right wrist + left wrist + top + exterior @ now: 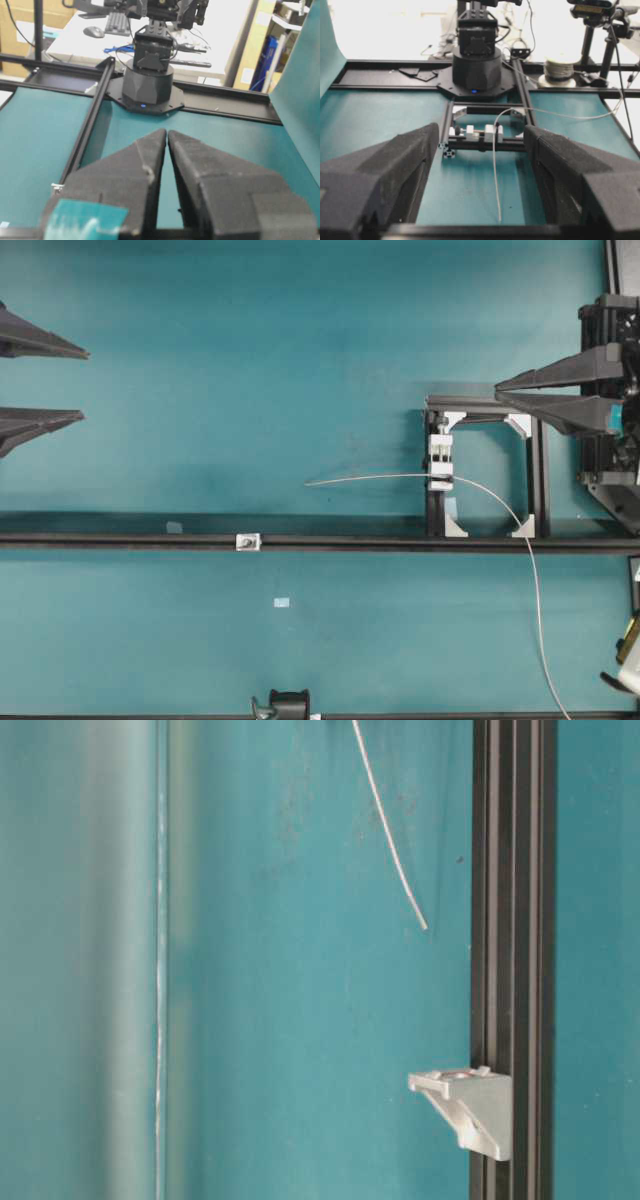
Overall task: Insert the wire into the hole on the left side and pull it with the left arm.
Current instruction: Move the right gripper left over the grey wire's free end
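The thin grey-white wire (380,478) is held in the white clamp block (440,462). Its free end points left and sticks out in the air over the mat, short of the small silver bracket (248,541) with the hole on the black rail (120,539). In the table-level view the wire tip (423,923) ends well above the bracket (470,1108). My left gripper (85,384) is open at the far left, far from the wire; nothing is between its spread fingers (395,165). My right gripper (497,391) is shut and empty, right of the clamp, its fingertips (160,135) together.
The clamp sits in a black square frame (538,470) on the rail. From the clamp the wire arcs right and down to the front edge (545,640). A wire spool (559,69) stands behind the mat. A black fixture (288,705) is at the front edge.
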Tool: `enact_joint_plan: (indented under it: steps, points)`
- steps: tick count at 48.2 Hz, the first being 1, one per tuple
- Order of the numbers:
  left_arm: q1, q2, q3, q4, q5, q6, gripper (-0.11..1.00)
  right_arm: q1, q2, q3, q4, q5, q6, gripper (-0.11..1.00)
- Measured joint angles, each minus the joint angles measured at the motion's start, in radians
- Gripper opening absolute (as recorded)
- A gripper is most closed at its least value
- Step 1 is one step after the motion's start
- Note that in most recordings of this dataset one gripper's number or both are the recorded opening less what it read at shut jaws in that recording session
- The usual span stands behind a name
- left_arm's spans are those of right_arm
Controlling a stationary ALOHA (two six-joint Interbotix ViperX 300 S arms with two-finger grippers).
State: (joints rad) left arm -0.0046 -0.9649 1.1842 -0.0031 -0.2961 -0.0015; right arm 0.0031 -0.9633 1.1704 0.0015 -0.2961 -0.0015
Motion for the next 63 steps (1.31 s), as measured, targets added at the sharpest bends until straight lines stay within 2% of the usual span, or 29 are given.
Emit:
enact_joint_plan:
  steps: [2, 5, 8, 15, 20, 24, 28, 30, 35, 41, 44, 49, 63]
  points:
    - [0.002, 0.0, 0.002, -0.003, -0.002, 0.002, 0.22, 0.0, 0.0, 0.002, 0.0, -0.002, 0.003, 0.22]
    - [0.0, 0.0, 0.015, -0.028, -0.002, -0.008, 0.08, 0.0, 0.0, 0.017, 0.002, -0.002, 0.009, 0.09]
    - [0.0, 0.0, 0.02, -0.031, -0.002, -0.008, -0.01, 0.0, 0.0, 0.026, 0.0, -0.006, 0.017, 0.02]
    - [0.0, 0.002, 0.02, -0.034, -0.002, -0.008, -0.1, 0.0, 0.005, 0.034, 0.0, -0.009, 0.046, 0.01]
    - [0.0, 0.009, 0.026, -0.034, -0.002, -0.006, -0.03, -0.002, 0.023, 0.035, 0.0, -0.009, 0.081, 0.01]
    - [0.0, 0.021, 0.034, -0.034, -0.002, -0.006, 0.09, -0.006, 0.051, 0.035, 0.002, -0.009, 0.112, 0.01]
    - [0.0, 0.034, 0.037, -0.034, -0.002, -0.006, 0.27, -0.011, 0.071, 0.035, 0.0, -0.011, 0.132, 0.02]
    - [0.0, 0.041, 0.038, -0.034, -0.002, -0.006, 0.39, -0.012, 0.078, 0.035, 0.002, -0.012, 0.14, 0.06]
    - [0.0, 0.057, 0.04, -0.034, -0.002, -0.005, 0.69, -0.015, 0.1, 0.035, 0.0, -0.012, 0.146, 0.3]
    - [0.0, 0.072, 0.043, -0.034, -0.002, -0.005, 0.71, -0.015, 0.127, 0.034, 0.002, -0.014, 0.147, 0.68]
    - [0.0, 0.075, 0.046, -0.034, -0.002, -0.005, 0.71, -0.015, 0.138, 0.034, 0.002, -0.015, 0.147, 0.81]
    - [0.0, 0.083, 0.054, -0.034, -0.002, -0.005, 0.71, -0.015, 0.164, 0.034, 0.002, -0.023, 0.147, 0.76]
    - [0.0, 0.126, 0.06, -0.035, -0.003, -0.005, 0.71, -0.015, 0.304, -0.003, 0.0, -0.029, 0.166, 0.76]
